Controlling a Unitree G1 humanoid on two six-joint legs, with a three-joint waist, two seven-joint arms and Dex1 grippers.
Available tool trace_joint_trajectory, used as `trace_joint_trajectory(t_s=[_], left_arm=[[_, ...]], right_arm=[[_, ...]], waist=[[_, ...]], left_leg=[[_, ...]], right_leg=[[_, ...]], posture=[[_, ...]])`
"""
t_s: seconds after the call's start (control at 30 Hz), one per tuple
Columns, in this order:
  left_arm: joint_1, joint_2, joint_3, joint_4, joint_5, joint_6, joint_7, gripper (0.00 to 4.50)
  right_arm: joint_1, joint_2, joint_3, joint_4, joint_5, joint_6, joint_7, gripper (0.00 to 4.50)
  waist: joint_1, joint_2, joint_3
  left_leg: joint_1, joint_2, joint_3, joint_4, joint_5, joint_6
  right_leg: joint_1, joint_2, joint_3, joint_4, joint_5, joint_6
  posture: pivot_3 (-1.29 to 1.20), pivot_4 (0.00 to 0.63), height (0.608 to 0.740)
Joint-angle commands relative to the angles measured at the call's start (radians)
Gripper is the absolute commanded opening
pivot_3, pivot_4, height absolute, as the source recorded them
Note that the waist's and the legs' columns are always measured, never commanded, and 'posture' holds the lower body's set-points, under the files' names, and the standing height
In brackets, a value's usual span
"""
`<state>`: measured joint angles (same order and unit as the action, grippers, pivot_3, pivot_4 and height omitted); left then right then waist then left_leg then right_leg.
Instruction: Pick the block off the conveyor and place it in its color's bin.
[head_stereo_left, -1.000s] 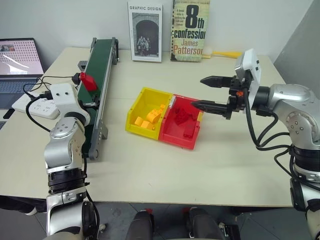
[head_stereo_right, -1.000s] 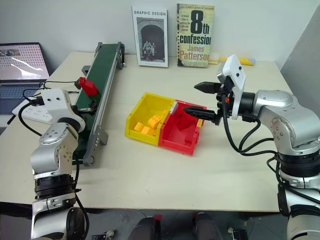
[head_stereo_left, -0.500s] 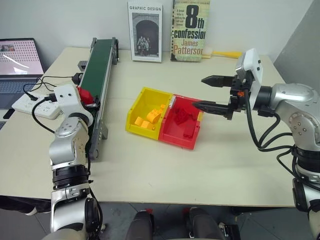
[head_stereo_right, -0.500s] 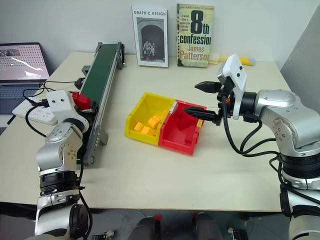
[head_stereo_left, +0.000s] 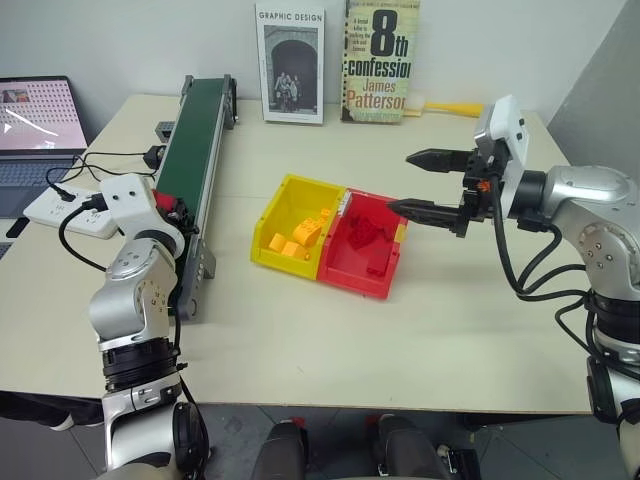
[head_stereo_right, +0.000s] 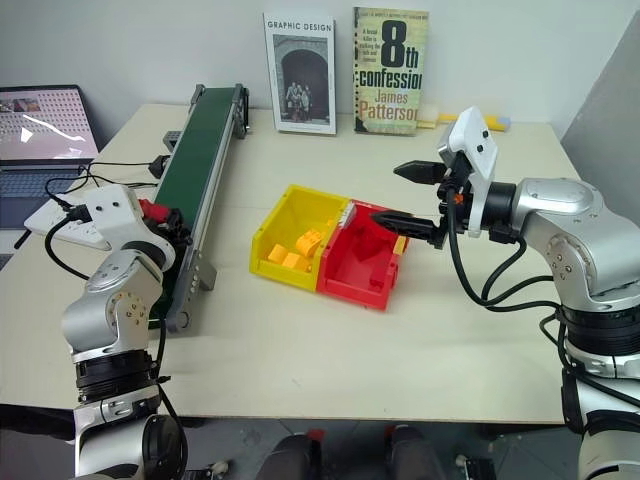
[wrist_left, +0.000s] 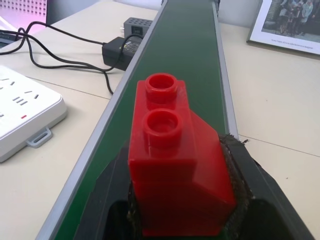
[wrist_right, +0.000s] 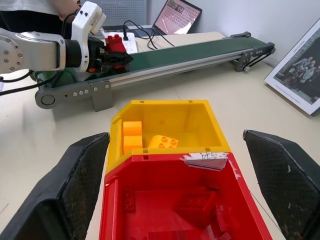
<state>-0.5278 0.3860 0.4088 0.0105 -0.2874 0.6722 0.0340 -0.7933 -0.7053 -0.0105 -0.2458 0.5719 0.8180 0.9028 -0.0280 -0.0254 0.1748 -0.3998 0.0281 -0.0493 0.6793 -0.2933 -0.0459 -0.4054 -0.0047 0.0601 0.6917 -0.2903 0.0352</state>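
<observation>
The left gripper is squeezing the block over the conveyor, but a loose pinch risks dropping it before the bin, where the right gripper is waiting wide open.

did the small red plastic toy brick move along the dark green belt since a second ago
Yes. The red brick has travelled down the green conveyor belt, away from the books, and the left gripper is shut on it.

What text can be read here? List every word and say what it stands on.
"GRAPHIC DESIGN": top of the white upright book with a grey photograph, against the back wall.
"8th confession James Patterson": cover of the tall olive-toned upright book beside it.
Open laptop screen: too small to read.
Torn white label on the red plastic bin's rim: scribbled marks, unreadable.
</observation>
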Motion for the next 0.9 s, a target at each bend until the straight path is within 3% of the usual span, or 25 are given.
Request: trace_joint_trajectory(t_s=[0.03, 0.4, 0.53, 0.7, 0.9], left_arm=[[-0.05, 0.061, -0.071, -0.045, 0.02, -0.022, -0.08, 1.54], [-0.274, 0.032, -0.422, 0.015, -0.067, -0.079, -0.612, 1.54], [-0.312, -0.007, -0.614, 0.077, -0.018, -0.15, -0.817, 1.54], [-0.364, -0.053, -0.704, 0.233, 0.056, -0.278, -0.915, 1.54], [-0.413, -0.079, -0.703, 0.354, 0.072, -0.344, -1.011, 2.9]], right_arm=[[-0.008, -0.009, -0.024, -0.03, 0.001, -0.013, -0.016, 4.5], [0.136, -0.128, -0.099, -0.229, 0.017, 0.097, -0.111, 4.5], [0.218, -0.143, -0.191, -0.349, 0.075, 0.194, -0.178, 4.5], [0.279, -0.136, -0.256, -0.442, 0.121, 0.271, -0.262, 4.5], [0.327, -0.117, -0.303, -0.51, 0.172, 0.325, -0.344, 4.5]], waist=[[0.0, 0.0, 0.0], [0.024, 0.0, 0.0], [0.024, 0.0, 0.0], [0.01, 0.0, 0.0], [0.001, 0.0, 0.0]], left_leg=[[0.0, 0.0, 0.0, 0.0, 0.0, 0.0], [-0.002, -0.002, 0.001, 0.0, 0.002, -0.004], [-0.001, -0.002, 0.002, 0.0, 0.002, -0.003], [0.0, -0.001, 0.005, 0.0, 0.0, 0.0], [0.0, -0.001, 0.007, 0.0, 0.0, 0.001]], right_leg=[[0.0, 0.0, 0.0, 0.0, 0.0, 0.0], [0.0, 0.001, -0.001, -0.004, 0.0, 0.0], [0.0, 0.002, 0.0, -0.003, 0.0, 0.0], [0.001, 0.004, 0.001, -0.001, 0.0, 0.0], [0.001, 0.005, 0.002, -0.002, 0.0, 0.0]], posture=[[0.0, 0.15, 0.74], [0.0, 0.15, 0.74], [0.0, 0.15, 0.74], [0.0, 0.15, 0.74], [0.0, 0.15, 0.74]])
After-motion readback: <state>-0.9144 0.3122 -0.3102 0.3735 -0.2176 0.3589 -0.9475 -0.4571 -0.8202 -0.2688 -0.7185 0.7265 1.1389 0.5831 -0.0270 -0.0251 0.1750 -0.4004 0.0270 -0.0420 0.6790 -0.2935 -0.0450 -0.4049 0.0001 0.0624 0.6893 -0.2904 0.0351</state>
